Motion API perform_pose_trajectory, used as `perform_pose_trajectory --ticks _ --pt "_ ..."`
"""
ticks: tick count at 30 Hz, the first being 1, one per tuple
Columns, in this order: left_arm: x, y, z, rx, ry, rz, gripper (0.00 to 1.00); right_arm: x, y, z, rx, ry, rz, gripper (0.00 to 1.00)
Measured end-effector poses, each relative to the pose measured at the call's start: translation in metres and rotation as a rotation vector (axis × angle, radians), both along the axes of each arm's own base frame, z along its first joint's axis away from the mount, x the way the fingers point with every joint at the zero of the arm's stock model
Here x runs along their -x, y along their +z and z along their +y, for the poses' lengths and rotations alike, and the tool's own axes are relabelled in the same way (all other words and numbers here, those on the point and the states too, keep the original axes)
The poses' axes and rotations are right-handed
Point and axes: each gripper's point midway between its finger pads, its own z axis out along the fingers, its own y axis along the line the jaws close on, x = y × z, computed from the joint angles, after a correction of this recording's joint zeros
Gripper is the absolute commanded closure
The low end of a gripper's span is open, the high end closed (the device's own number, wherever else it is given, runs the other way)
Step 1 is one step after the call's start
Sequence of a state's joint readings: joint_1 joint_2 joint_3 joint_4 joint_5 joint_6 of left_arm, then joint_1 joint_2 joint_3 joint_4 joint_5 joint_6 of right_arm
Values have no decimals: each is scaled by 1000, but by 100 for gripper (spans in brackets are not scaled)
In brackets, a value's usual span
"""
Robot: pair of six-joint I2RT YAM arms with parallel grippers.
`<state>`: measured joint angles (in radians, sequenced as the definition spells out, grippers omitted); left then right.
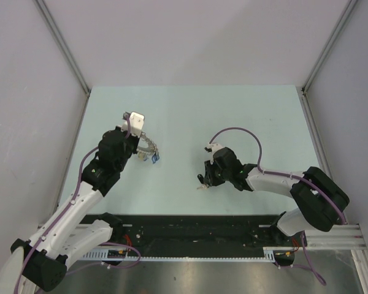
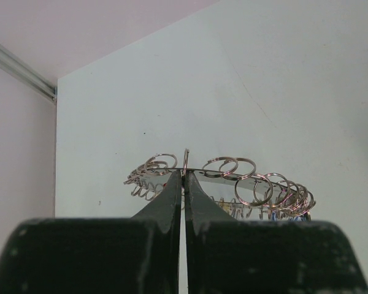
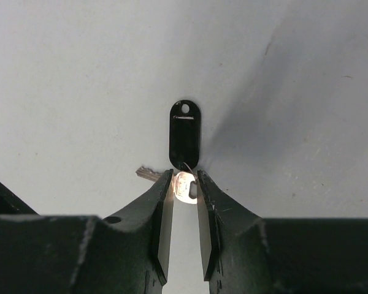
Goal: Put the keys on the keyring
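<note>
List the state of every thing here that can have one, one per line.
Left claw: shut on the keyring.
Keyring: pinched at its thin wire, strung with many small rings.
Right claw: part open around the key.
Key: its silver head between the open fingertips, apart from the keyring, not yet threaded.
Black tag: free of the claw, just beyond its fingertips.

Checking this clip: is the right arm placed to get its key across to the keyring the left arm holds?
Likely yes: only bare table lies between the right fingers, part open around the key, and the keyring pinched in the left fingers.
</note>
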<state>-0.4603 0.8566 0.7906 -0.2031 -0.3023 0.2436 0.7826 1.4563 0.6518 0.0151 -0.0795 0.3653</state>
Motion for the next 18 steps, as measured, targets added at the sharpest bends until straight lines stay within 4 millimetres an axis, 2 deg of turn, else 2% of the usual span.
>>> perform_pose_trajectory --ticks 11,18 --pt "0 0 0 0 -1 0 99 -1 -5 -2 15 -9 5 74" --pt "0 0 0 0 -1 0 100 0 -10 -3 25 -8 15 80"
